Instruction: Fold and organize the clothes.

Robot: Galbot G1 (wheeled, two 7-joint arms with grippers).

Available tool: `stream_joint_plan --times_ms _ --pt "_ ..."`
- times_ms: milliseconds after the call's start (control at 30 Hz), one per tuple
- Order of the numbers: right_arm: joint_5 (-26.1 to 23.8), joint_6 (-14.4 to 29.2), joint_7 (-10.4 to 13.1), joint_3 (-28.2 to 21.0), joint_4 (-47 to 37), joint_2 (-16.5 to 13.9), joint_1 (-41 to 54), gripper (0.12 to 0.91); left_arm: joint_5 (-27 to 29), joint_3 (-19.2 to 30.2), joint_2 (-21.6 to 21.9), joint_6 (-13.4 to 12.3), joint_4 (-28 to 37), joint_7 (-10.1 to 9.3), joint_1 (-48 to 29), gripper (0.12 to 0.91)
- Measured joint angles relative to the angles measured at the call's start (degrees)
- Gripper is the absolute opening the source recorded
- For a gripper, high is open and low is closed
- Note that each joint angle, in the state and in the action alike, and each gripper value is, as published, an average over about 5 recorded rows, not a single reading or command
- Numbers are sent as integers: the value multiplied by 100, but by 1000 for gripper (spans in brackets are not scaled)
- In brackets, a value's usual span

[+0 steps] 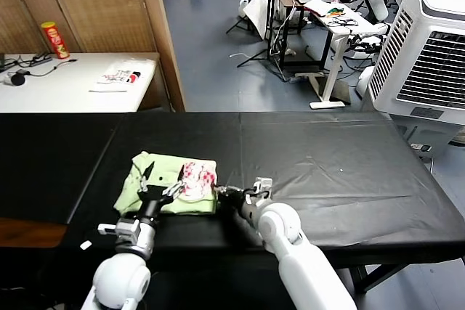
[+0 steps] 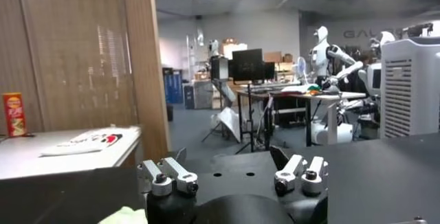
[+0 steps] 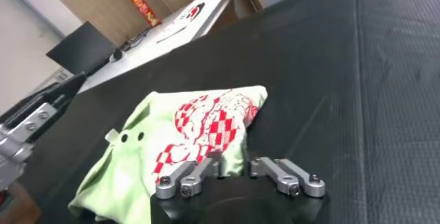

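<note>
Head view: folded lime-green polo shirt (image 1: 174, 183), checkered print up; right gripper (image 1: 227, 194) pinching its edge.

Both arms have white, rounded shells. The left claw (image 1: 161, 181) and right claw (image 1: 234, 195) are black, with silver finger links and dark screws.

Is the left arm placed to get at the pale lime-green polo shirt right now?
No: the open left end effector is high above the table and points level, not down at the pale lime-green polo shirt.

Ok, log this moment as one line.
shirt: folded on table | left gripper: open, high above table | right gripper: shut at shirt's edge
</note>
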Motion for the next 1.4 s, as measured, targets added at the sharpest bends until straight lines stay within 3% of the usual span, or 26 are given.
stream_joint_plan --times_ms 167,367,533,700,767,867,1133,1233,1400 --pt "94 -137 122 148 224 -224 -137 123 -35 -83 0 -9 21 -3 50 798" --pt "275 -253 124 543 894 -873 -537 123 -230 -146 52 60 87 -46 100 798" --pt "78 -277 -176 866 1335 -1353 -889 123 -340 -112 127 115 110 -97 116 798" --pt "-700 -10 -774 1012 1500 -1700 -1155 131 -394 -69 171 115 108 -96 186 798" --pt "-1101 170 -996 1058 1569 -1833 -1260 175 -461 -58 179 104 115 -93 220 798" --pt "-1517 406 -1154 1154 1710 -2034 -1444 316 -568 -52 177 36 156 -95 254 798" --pt "-2208 1252 -852 1486 2160 -2198 -2160 733 -777 14 232 105 7 -281 457 798" --pt "-2464 1757 -712 1639 2351 -2155 -2616 786 -768 -33 327 106 -170 -300 624 798" --pt "-3047 2750 -481 1881 2649 -2034 -3543 798 -686 -198 487 42 -490 -300 1048 798"
